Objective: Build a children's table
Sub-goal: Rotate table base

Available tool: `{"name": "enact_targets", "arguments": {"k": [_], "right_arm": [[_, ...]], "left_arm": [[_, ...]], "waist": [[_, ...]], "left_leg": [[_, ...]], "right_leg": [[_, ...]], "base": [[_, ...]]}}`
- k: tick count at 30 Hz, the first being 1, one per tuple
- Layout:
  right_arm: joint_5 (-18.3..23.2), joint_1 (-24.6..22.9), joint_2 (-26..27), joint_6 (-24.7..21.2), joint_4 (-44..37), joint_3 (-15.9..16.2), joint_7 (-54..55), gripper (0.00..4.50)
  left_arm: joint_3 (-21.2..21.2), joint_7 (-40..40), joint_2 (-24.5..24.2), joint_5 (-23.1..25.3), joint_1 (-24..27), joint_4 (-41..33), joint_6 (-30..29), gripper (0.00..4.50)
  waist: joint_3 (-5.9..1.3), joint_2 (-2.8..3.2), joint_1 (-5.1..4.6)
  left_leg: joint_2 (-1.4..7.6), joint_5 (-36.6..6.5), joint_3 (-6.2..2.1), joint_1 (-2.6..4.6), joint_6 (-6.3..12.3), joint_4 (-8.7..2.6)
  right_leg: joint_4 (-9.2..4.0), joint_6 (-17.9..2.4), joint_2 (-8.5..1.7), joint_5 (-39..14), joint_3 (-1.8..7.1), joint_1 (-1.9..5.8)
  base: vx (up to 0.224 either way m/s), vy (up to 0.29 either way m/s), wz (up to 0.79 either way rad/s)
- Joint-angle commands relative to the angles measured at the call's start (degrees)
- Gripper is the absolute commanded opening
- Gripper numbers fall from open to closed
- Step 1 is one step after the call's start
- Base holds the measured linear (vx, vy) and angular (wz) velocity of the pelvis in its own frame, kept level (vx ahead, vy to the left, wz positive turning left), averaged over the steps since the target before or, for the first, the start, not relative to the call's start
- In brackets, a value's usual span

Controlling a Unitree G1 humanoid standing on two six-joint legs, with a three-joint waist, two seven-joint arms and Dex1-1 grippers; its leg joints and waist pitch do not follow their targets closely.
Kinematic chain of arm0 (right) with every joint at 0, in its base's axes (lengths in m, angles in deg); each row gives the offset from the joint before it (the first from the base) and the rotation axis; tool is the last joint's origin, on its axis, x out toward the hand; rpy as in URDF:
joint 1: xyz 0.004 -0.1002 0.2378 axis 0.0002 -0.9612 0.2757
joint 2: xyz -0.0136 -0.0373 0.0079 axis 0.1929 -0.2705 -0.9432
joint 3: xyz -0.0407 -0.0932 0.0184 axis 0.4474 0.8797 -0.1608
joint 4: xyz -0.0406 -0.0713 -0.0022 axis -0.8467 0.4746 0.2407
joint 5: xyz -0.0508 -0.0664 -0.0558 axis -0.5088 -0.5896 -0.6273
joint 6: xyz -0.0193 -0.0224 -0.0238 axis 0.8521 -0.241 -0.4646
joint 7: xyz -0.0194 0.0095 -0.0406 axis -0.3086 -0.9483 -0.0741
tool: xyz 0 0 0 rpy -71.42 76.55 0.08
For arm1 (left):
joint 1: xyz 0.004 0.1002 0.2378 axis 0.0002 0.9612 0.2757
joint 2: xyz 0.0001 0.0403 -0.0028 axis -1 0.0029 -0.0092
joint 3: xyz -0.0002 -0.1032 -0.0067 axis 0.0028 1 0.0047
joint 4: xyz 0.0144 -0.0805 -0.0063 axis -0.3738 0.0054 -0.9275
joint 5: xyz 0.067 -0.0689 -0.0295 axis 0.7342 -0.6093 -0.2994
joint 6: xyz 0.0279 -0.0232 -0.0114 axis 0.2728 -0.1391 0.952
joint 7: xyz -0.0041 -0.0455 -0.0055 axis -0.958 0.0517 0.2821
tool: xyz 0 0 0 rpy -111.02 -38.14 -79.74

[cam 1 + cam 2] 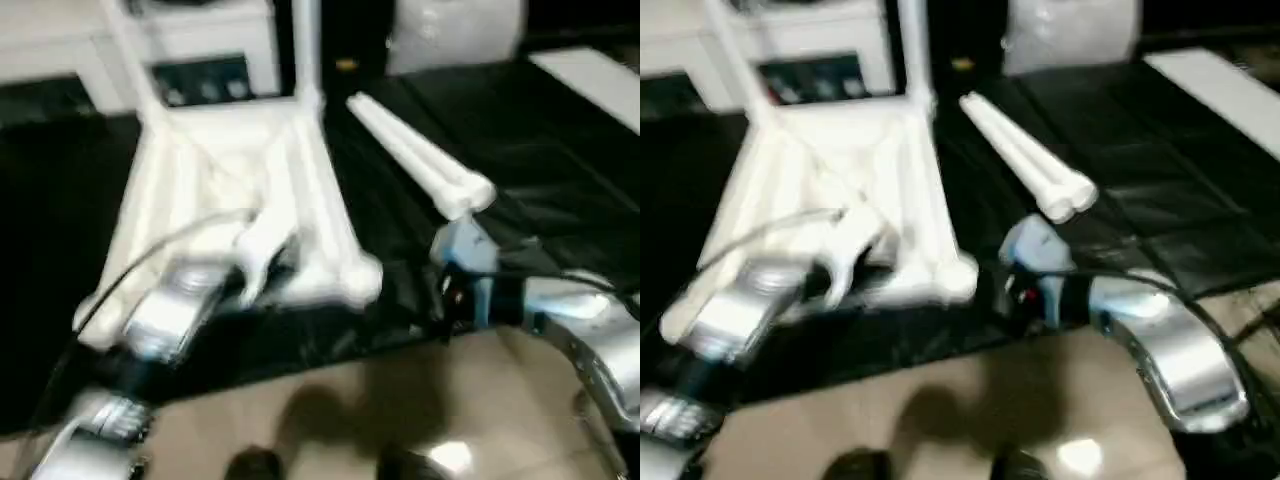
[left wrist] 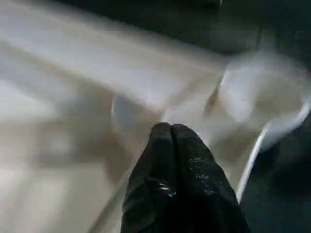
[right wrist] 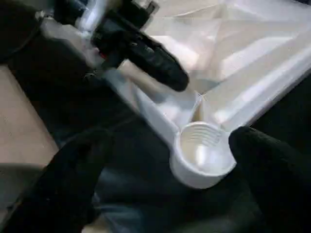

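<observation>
The children's table top (image 1: pixel 230 170) lies upside down on the black mat, ribbed underside up. Two white legs (image 1: pixel 305 50) stand upright in its far corner sockets. Two more legs (image 1: pixel 420 160) lie loose side by side on the mat to the right. My left gripper (image 2: pixel 167 133) is shut, with nothing seen between its fingers, and hovers over the ribs near the top's front edge (image 1: pixel 245 282). My right gripper (image 3: pixel 170 143) is open. Its two black fingers (image 3: pixel 272 170) stand on either side of the empty front right corner socket (image 3: pixel 199 155), apart from it.
The black mat's front edge (image 1: pixel 300 350) runs just before the table top, with tan floor (image 1: pixel 400 400) below. White furniture (image 1: pixel 200 40) and a white bag (image 1: pixel 460 30) stand at the back. A white board (image 1: pixel 600 80) lies far right. A thin cable (image 1: pixel 150 260) crosses my left arm.
</observation>
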Motion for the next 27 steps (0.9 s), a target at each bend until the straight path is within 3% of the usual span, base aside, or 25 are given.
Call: {"name": "enact_targets", "arguments": {"k": [1,2,3,4,5,6,7,9,11,12,13,14,15,16,17,18,19,20,21,22,23,24,25,26,27], "right_arm": [[-0.65,-0.55,1.52,-0.69,-0.61,-2.91,4.97,4.50],[-0.48,-0.91,3.00,-1.48,-1.09,-3.95,7.10,4.50],[0.33,-1.61,5.71,-2.65,-2.16,-5.51,10.34,4.50],[0.96,-2.39,8.15,-3.78,-3.29,-6.72,13.24,4.50],[1.20,-3.80,10.91,-5.72,-5.19,-7.34,16.62,4.50],[0.66,-4.94,12.90,-6.56,-6.29,-7.34,19.01,4.50],[0.63,-5.00,13.00,-6.59,-6.34,-7.34,19.12,4.50],[-1.22,-6.98,16.04,-6.97,-7.89,-7.01,23.12,4.50],[-3.71,-8.68,17.78,-6.18,-8.64,-5.67,26.20,4.50],[-4.51,-9.22,18.17,-5.71,-8.71,-4.98,26.99,4.50],[-5.48,-10.13,19.98,-5.74,-8.78,-4.19,29.65,4.50],[-5.48,-10.14,20.06,-5.78,-8.78,-4.20,29.74,4.50],[-5.49,-10.23,21.59,-6.09,-8.61,-4.19,31.31,4.50],[-5.53,-10.26,22.04,-5.80,-8.37,-4.06,31.63,4.50],[-5.50,-10.26,22.25,-5.58,-8.18,-3.85,31.64,4.50],[-5.50,-10.26,22.27,-5.58,-8.18,-3.83,31.67,4.50],[-5.03,-10.38,22.93,-5.73,-8.27,-3.64,32.20,4.50],[-4.93,-10.44,23.29,-6.08,-8.37,-3.50,32.57,4.50],[-5.05,-10.54,23.35,-6.35,-8.45,-3.24,32.69,4.50],[-5.05,-10.54,23.35,-6.35,-8.45,-3.24,32.69,4.50],[-5.72,-11.10,22.84,-6.51,-8.63,-2.37,32.59,4.50],[-6.04,-11.32,22.58,-6.56,-8.67,-2.07,32.58,4.50],[-6.10,-11.46,22.48,-6.60,-8.60,-2.05,32.59,4.50],[-6.03,-11.55,22.55,-6.62,-8.60,-2.07,32.61,4.50],[-5.82,-12.07,23.00,-6.57,-8.66,-2.15,32.84,4.50]], "left_arm": [[5.18,-4.28,0.89,-2.95,0.57,-4.83,1.20,0.04],[7.05,-5.47,2.00,-4.36,1.66,-7.38,0.73,0.04],[9.30,-6.98,3.60,-6.04,4.18,-12.40,-0.84,0.04],[11.26,-8.75,5.10,-7.01,6.66,-16.92,-2.41,0.33],[13.70,-12.79,7.15,-6.17,10.07,-21.84,-4.74,0.33],[14.84,-14.20,8.12,-6.10,12.76,-25.01,-6.05,0.33],[14.89,-14.26,8.17,-6.10,12.88,-25.15,-6.10,0.42],[15.87,-16.71,9.63,-4.86,17.19,-29.86,-6.04,0.59],[16.30,-19.73,10.92,-3.38,21.55,-33.98,-4.89,0.78],[16.34,-20.92,11.31,-2.45,23.31,-35.56,-4.15,0.78],[16.11,-23.84,11.92,-0.89,27.48,-39.93,-4.07,0.78],[16.09,-23.90,11.92,-0.85,27.58,-40.05,-4.11,0.78],[15.69,-25.12,12.49,-0.49,29.38,-42.48,-5.64,0.78],[15.40,-25.63,12.88,-0.24,29.90,-43.26,-6.31,0.78],[15.05,-25.94,12.88,0.36,30.07,-43.59,-6.42,0.78],[15.03,-25.98,12.90,0.35,30.09,-43.65,-6.52,0.78],[14.69,-26.95,13.19,0.70,30.51,-44.67,-7.81,0.78],[14.68,-27.68,13.28,1.00,30.83,-45.19,-8.48,0.78],[14.51,-27.91,13.12,1.08,31.21,-45.56,-9.27,0.78],[14.51,-27.91,13.12,1.08,31.21,-45.56,-9.27,0.78],[14.15,-28.13,12.64,1.68,32.06,-46.24,-10.03,0.78],[14.12,-28.15,12.52,1.72,32.34,-46.50,-10.58,0.78],[13.56,-27.99,11.82,2.35,32.58,-46.52,-10.86,0.78],[13.35,-27.99,11.67,2.50,32.74,-46.63,-10.76,0.78],[12.69,-28.28,11.39,2.90,33.49,-47.35,-10.54,0.78]], "waist": [[-4.46,-2.11,1.12],[-5.06,-1.58,1.07],[-6.14,-1.00,0.86],[-5.73,-0.45,0.35],[-6.15,-1.09,-0.05],[-6.31,-1.08,-0.20],[-6.41,-0.73,-0.25],[-6.83,-1.08,-0.10],[-6.38,-1.01,-0.05],[-6.06,-1.57,0.01],[-5.26,-2.24,0.25],[-5.06,-1.53,-0.16],[-4.31,-2.11,-0.08],[-4.22,-1.14,-0.72],[-4.03,-0.58,-0.94],[-3.96,0.31,-1.38],[-4.29,1.09,-2.59],[-3.37,1.12,-2.01],[-3.21,0.59,-1.68],[-3.03,-0.09,-0.86],[-2.99,-0.67,-0.61],[-3.25,-2.65,-0.31],[-2.88,-4.98,1.46],[-3.48,-6.06,2.15],[-3.11,-6.12,3.60]], "left_leg": [[-0.41,-6.92,0.28,-1.25,0.40,-3.45],[0.02,0.35,0.78,-1.45,0.82,-4.28],[0.25,5.61,1.00,-1.47,1.93,-4.53],[0.08,4.44,1.27,-1.90,2.66,-4.62],[0.28,4.72,1.44,-1.66,2.73,-4.48],[0.45,6.78,1.53,-1.40,4.59,-4.47],[0.32,7.62,1.68,-1.37,6.07,-4.28],[0.73,7.51,1.78,-1.17,6.92,-4.29],[1.11,5.76,2.07,-0.88,7.14,-4.61],[1.36,1.83,2.04,-0.84,6.24,-5.09],[0.65,-1.64,1.14,-2.32,6.89,-5.98],[0.68,-4.17,0.84,-2.35,7.13,-6.44],[-0.44,-8.41,-0.54,-3.76,7.99,-6.85],[-0.15,-12.97,-2.22,-3.03,6.05,-7.27],[0.30,-15.97,-3.32,-2.80,4.54,-7.74],[1.85,-23.42,-6.73,-1.13,2.63,-9.22],[7.27,-28.15,-8.66,2.97,1.20,-10.18],[8.89,-32.13,-9.08,2.36,-0.14,-11.52],[10.15,-36.34,-8.51,1.89,-1.17,-13.81],[10.17,-38.56,-7.12,1.41,0.15,-14.78],[9.36,-38.40,-6.33,1.29,1.53,-14.33],[5.24,-32.38,-3.71,1.43,4.27,-11.11],[-4.76,-17.89,2.79,2.35,6.02,6.04],[-4.52,-11.26,2.42,-0.40,8.02,6.95],[-3.85,-3.18,0.33,-3.88,6.94,4.37]], "right_leg": [[-10.17,-1.49,-4.15,-40.12,3.40,2.36],[-8.76,-4.32,-2.32,-25.05,3.02,2.31],[-7.23,-8.23,-1.29,-9.57,2.40,2.65],[-6.92,-11.59,-0.20,-2.29,2.36,1.76],[-6.49,-12.85,0.07,1.82,2.50,2.01],[-6.28,-14.60,0.33,7.96,2.34,2.07],[-6.20,-15.33,0.50,10.72,2.45,2.03],[-6.01,-15.81,0.29,11.48,2.61,2.22],[-6.80,-15.41,0.54,9.31,2.58,1.59],[-7.11,-14.72,0.38,5.26,2.66,1.70],[-7.59,-13.36,-0.13,1.23,1.28,2.55],[-7.78,-12.48,-0.07,-1.96,0.76,2.63],[-8.67,-10.46,-0.70,-8.97,-1.00,3.51],[-8.69,-9.59,0.08,-12.78,-2.10,3.45],[-8.30,-9.60,0.61,-13.32,-2.45,3.42],[-6.89,-11.19,2.45,-11.39,-2.44,3.01],[-4.07,-13.39,3.60,-7.91,-0.42,0.16],[-2.02,-12.79,3.50,-6.76,-0.01,-0.11],[0.75,-11.32,4.03,-4.90,0.80,-0.56],[2.15,-9.26,3.78,-5.43,1.84,-0.65],[1.69,-9.12,3.28,-5.75,2.83,-0.47],[-3.78,-12.35,1.71,-9.88,5.37,-0.27],[-14.07,-15.82,-1.31,-32.65,5.85,-3.01],[-13.51,-13.14,-1.46,-38.07,8.01,-0.32],[-10.54,-1.98,-2.89,-31.95,10.29,3.22]], "base": [[-0.027,0.004,-0.20],[0.000,0.000,0.00],[0.000,0.000,0.00],[0.000,0.000,0.00],[0.074,0.004,-0.07],[0.081,0.002,-0.06],[0.081,0.002,-0.06],[0.000,0.000,0.00],[0.000,0.000,0.00],[0.000,0.000,0.00],[0.000,0.000,0.00],[0.000,0.000,0.00],[-0.033,-0.003,0.25],[-0.033,-0.003,0.25],[-0.028,-0.031,0.46],[0.001,-0.076,0.53],[0.001,-0.076,0.53],[0.013,-0.106,0.36],[-0.003,-0.152,0.18],[-0.003,-0.152,0.18],[-0.008,-0.227,0.15],[-0.056,-0.273,0.14],[-0.056,-0.273,0.14],[-0.018,-0.237,-0.08],[0.014,-0.186,-0.07]]}}
